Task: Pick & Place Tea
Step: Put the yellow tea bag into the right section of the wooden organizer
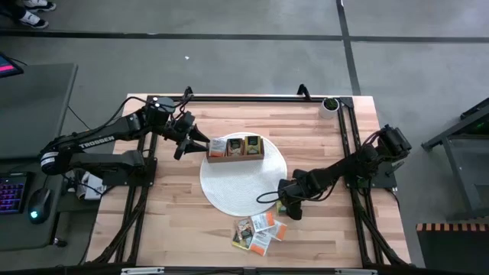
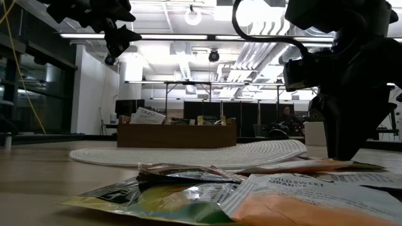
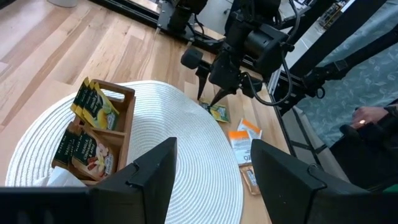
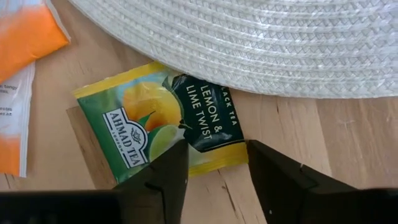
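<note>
- Packets [image 2: 264,194] lie heaped nearest the low camera, wooden box [image 2: 176,134] on white mat [image 2: 188,154] behind.
- High view: left gripper [image 1: 192,143] hovers unclenched at box's 9 o'clock; loose pile at mat's 5 o'clock.
- Right wrist: right gripper [image 4: 216,177], fingers parted, straddles lemon-lime packet [image 4: 163,120] touching mat's edge, not clamped.

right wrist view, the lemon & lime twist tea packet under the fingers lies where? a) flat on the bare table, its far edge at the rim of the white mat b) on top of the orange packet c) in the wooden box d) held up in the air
a: the lemon and lime packet lies flat on the wooden table, its far edge meeting the rim of the white woven mat, with the right gripper open just above it.
</note>
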Action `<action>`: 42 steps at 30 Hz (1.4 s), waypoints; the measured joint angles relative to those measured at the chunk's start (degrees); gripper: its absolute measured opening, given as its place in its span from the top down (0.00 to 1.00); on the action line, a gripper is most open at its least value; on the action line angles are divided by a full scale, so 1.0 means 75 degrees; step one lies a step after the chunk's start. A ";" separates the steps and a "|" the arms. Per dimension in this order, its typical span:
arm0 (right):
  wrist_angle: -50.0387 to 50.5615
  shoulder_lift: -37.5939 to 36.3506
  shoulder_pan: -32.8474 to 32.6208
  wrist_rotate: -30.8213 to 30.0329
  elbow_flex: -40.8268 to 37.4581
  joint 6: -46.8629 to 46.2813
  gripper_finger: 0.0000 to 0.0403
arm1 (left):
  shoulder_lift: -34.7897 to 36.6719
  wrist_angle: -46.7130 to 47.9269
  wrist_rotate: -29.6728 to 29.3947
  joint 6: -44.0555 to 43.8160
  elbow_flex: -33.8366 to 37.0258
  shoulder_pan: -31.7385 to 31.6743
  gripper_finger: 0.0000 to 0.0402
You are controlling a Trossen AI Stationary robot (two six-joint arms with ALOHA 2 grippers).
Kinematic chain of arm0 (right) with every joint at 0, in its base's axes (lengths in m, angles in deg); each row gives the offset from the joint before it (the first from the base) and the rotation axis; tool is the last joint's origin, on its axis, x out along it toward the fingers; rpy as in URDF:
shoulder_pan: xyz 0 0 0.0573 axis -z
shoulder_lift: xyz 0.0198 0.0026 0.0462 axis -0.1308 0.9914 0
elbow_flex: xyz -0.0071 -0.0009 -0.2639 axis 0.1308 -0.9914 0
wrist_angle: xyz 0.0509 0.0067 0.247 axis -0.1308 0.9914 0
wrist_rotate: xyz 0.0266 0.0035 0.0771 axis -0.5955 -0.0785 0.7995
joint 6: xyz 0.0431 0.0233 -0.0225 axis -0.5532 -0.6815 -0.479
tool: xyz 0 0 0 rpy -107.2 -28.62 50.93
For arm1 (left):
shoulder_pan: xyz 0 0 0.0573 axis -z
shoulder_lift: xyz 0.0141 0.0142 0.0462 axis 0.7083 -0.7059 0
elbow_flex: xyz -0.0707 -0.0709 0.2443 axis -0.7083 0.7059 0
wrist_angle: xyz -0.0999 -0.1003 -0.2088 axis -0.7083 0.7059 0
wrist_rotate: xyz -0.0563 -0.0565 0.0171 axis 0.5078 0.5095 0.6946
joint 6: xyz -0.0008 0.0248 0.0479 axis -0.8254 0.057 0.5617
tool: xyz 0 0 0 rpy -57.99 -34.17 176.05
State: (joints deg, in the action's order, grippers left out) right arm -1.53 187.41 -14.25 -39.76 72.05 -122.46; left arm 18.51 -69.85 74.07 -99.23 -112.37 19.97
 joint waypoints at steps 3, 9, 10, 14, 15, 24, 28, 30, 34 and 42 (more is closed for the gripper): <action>-0.0051 0.0004 0.0003 0.0009 -0.0006 0.0003 0.65 | 0.0000 -0.0003 -0.0037 0.0003 0.0000 0.0002 0.49; -0.0163 0.0019 0.0006 0.0033 -0.0006 -0.0067 0.74 | 0.0000 -0.0003 -0.0056 0.0003 0.0000 0.0001 0.49; -0.0164 0.0023 0.0006 0.0029 -0.0006 -0.0120 0.76 | 0.0000 -0.0003 -0.0056 0.0003 0.0000 0.0001 0.49; -0.0164 0.0026 0.0006 0.0035 -0.0006 -0.0373 0.85 | 0.0000 -0.0003 -0.0056 0.0003 0.0000 0.0003 0.49; -0.0166 0.0026 0.0006 0.0050 -0.0006 -0.0397 0.88 | 0.0000 0.0003 -0.0056 0.0003 0.0000 0.0003 0.49; -0.0079 0.0029 -0.0007 0.0074 0.0002 -0.0791 0.99 | 0.0000 0.0288 -0.0062 0.0000 0.0000 0.0000 0.49; 0.0165 -0.0087 -0.0169 -0.0287 0.0059 -0.0925 1.00 | -0.0001 0.0328 -0.0062 0.0000 0.0000 0.0000 0.49; 0.0412 -0.0189 -0.0258 -0.0449 0.0133 -0.1060 1.00 | 0.0000 0.0330 -0.0058 0.0000 0.0000 0.0000 0.49; 0.1086 -0.0371 -0.0466 -0.0473 0.0243 -0.1259 1.00 | 0.0000 0.0329 -0.0055 0.0000 0.0000 0.0000 0.49; 0.2295 -0.0446 -0.1103 -0.0616 0.0876 -0.1407 1.00 | -0.0002 0.0326 -0.0056 0.0000 0.0000 0.0003 0.49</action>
State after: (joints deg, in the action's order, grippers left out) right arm 15.69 184.06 -22.52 -44.38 78.62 -133.01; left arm 18.49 -67.40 73.65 -99.23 -112.37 19.99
